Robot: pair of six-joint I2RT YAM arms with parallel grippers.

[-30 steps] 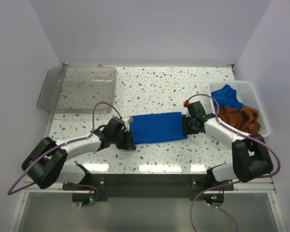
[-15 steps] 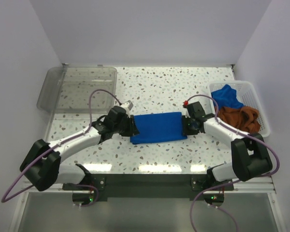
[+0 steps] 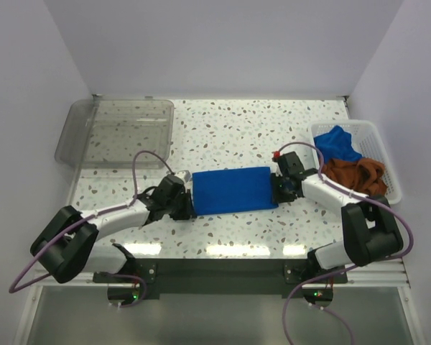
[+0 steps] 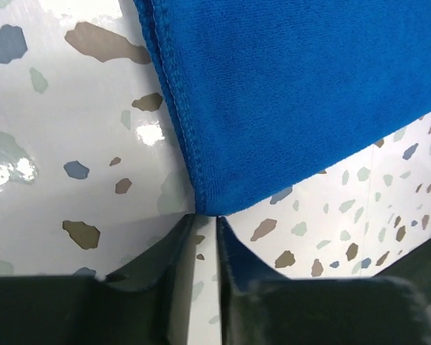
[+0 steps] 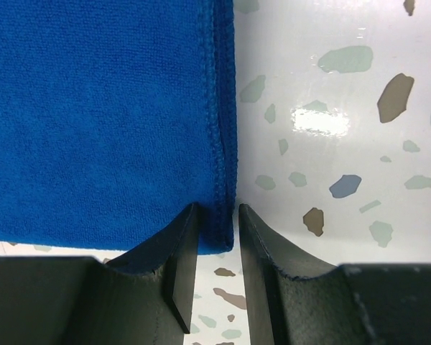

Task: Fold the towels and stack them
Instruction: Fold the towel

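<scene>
While the folded royal-blue terry towel (image 3: 233,190) lies flat as a long rectangle on the speckled white tabletop (image 3: 258,129), an arm sits at each of its short ends. The left gripper (image 3: 187,208) is at the towel's near left corner; in the left wrist view its fingers (image 4: 179,251) stand a narrow slit apart with only tabletop between them, the corner just touching their tips. The right gripper (image 3: 279,188) is at the towel's right end, its jaws slightly open at the stitched hem. Well to the right of the folded towel, a white mesh basket (image 3: 379,129) holds a crumpled blue towel (image 3: 337,144) and a rust-brown towel (image 3: 355,175). Far off the folded towel's left end, toward the back, rests a clear plastic tray (image 3: 72,136).
</scene>
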